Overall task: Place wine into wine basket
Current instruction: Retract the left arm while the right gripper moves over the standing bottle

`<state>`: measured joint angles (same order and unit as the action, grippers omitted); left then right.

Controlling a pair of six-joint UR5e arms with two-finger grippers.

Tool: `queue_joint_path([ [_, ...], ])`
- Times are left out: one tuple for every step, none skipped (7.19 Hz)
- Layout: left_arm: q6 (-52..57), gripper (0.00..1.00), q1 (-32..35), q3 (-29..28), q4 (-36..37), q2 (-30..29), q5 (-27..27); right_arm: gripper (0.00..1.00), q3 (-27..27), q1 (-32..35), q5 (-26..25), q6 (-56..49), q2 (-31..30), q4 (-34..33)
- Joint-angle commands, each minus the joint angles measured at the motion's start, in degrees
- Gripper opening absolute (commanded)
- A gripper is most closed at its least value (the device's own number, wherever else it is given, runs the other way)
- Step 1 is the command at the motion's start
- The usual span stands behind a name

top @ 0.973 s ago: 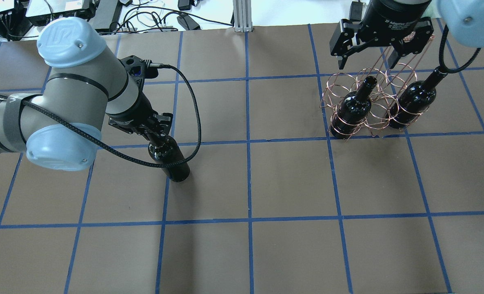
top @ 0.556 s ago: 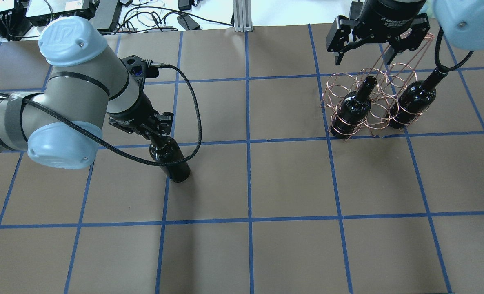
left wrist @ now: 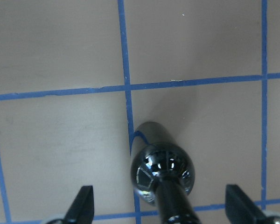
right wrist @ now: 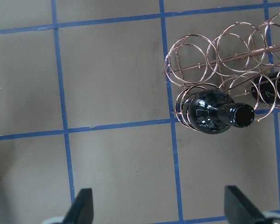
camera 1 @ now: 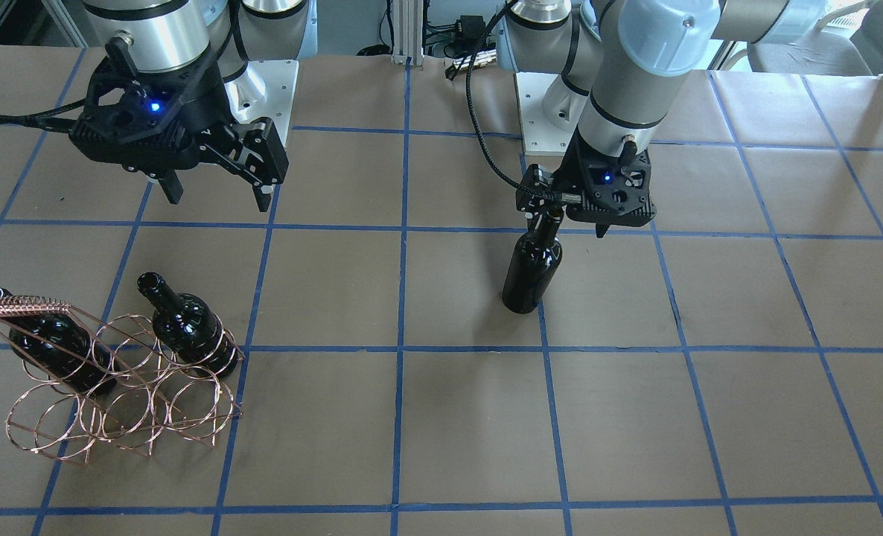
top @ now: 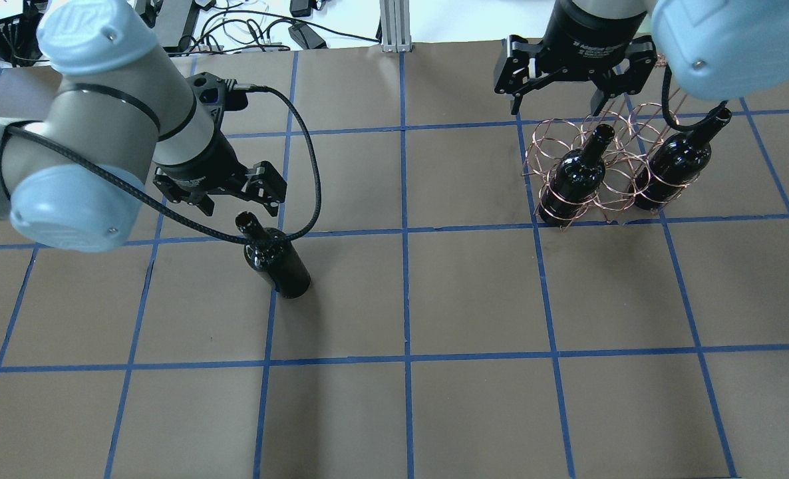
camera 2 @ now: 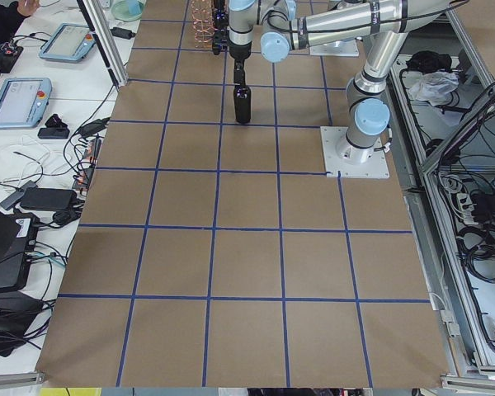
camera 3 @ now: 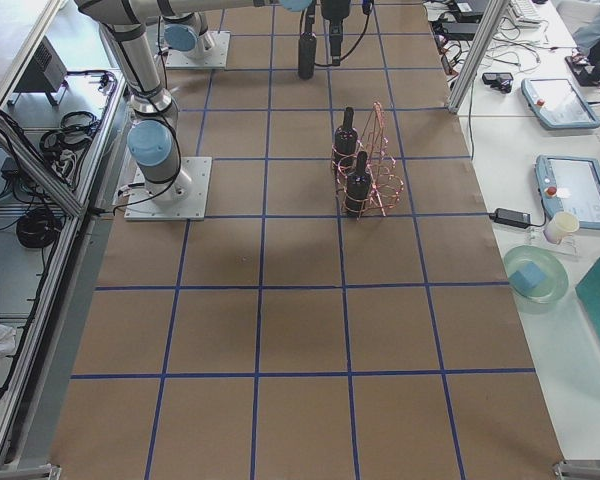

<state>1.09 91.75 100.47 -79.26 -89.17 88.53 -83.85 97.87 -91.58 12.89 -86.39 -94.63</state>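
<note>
In the front-facing view, the wine (camera 1: 532,268) is standing upright on the counter (camera 1: 456,432), well apart from the wine basket (camera 1: 125,406). The basket is holding a second bottle (camera 1: 187,321) and a third bottle (camera 1: 58,346). The left gripper (camera 1: 568,222) is hovering at the wine's mouth. The right gripper (camera 1: 218,196) is hanging with its fingers spread wide.

Overhead, the left gripper's fingers are standing wide apart just beyond the wine's mouth, gripping nothing. The right gripper is hovering, spread wide, over the basket's far edge.

The left wrist camera is showing the wine's neck rising between two widely parted fingertips (left wrist: 84,207), with a clear gap on either side.

The right wrist camera is looking down on the basket, with fingertips equally wide.
</note>
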Motion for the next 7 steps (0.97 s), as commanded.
queue_joint_path([
  [-0.48, 1.0, -4.53, -11.13, -10.89, -0.04, -0.03, 1.0, 0.09, 4.5, 0.08, 7.98, 2.17, -3.79],
  [0.13, 1.0, -8.04, -12.47, -10.92, -0.04, 0.23, 1.0, 0.61, 7.66, -0.27, 12.98, 4.01, -4.59],
  [0.83, 1.0, -10.95, -12.92, -10.83, 0.13, 5.2, 1.0, 1.31, 10.82, -0.62, 15.9, 5.25, -5.73],
  [6.15, 1.0, -13.59, -14.23, -10.65, 0.39, 6.55, 1.0, 1.84, 13.9, -0.36, 22.02, 7.7, -9.57],
  [9.85, 1.0, -18.05, -15.12, -10.56, 0.4, 6.56, 1.0, 2.8, 18.8, -0.71, 26.18, 9.72, -10.05],
  [14.76, 1.0, -23.32, -15.21, -10.91, 0.48, 6.56, 1.0, 5.51, 22.94, -0.88, 29.87, 11.4, -10.4],
  [19.77, 1.0, -26.33, -15.21, -12.92, 0.66, 6.83, 1.0, 7.62, 26.2, -0.88, 33.48, 12.81, -9.62],
])
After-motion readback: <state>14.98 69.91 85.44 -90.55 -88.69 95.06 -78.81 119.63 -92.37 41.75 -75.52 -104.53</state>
